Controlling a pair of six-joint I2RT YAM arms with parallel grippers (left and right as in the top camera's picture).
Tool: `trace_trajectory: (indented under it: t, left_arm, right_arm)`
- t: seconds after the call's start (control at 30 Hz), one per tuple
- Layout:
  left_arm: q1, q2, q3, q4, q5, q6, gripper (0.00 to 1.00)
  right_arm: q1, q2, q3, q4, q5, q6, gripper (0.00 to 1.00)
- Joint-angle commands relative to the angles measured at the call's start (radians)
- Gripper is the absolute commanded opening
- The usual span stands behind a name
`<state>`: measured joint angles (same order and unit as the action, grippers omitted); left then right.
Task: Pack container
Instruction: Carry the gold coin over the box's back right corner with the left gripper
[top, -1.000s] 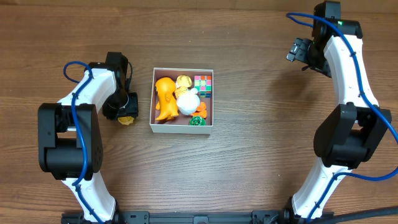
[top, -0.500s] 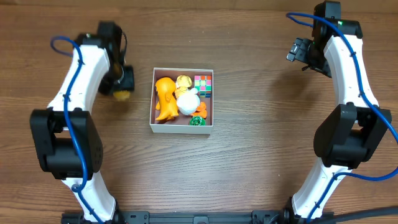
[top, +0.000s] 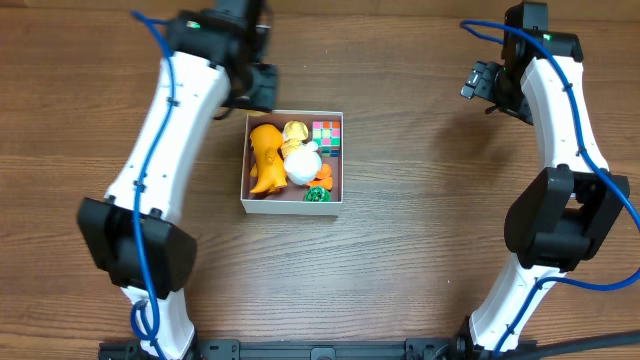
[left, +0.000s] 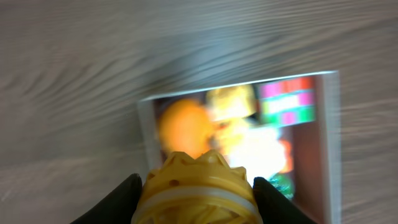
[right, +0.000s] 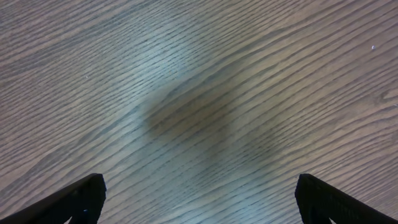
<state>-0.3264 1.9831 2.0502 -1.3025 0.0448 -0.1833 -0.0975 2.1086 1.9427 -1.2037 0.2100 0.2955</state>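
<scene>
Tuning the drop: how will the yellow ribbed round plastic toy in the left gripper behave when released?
Probably rigid: the yellow ribbed round plastic toy shows no dent in the left gripper. Its round body could roll on landing. The white-walled square box looks crowded, so it may perch on other toys.

Brown wood-grain table (top: 420, 250) fills overhead view, grain running 9 to 3 o'clock. Soft shadow (right: 193, 118) on wood, right wrist view.

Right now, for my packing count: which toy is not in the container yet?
The yellow crown-topped toy, held between the left gripper's fingers; the other toys lie inside the container.
</scene>
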Motion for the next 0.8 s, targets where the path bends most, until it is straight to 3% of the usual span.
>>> trace_trajectory:
  t: [0.0, 0.27, 0.77]
  left_arm:
    - [-0.103, 0.006, 0.014, 0.06, 0.034, -0.026, 0.46]
    - [-0.193, 0.017, -0.045, 0.212, 0.034, -0.027, 0.5]
    - [-0.207, 0.174, -0.107, 0.202, 0.087, -0.035, 0.5]
  right_arm:
    - [-0.005, -0.006, 0.0, 0.006, 0.014, 0.012, 1.0]
    - [-0.005, -0.006, 0.0, 0.006, 0.014, 0.012, 1.0]
    - [-0.005, -0.006, 0.0, 0.006, 0.014, 0.012, 1.0]
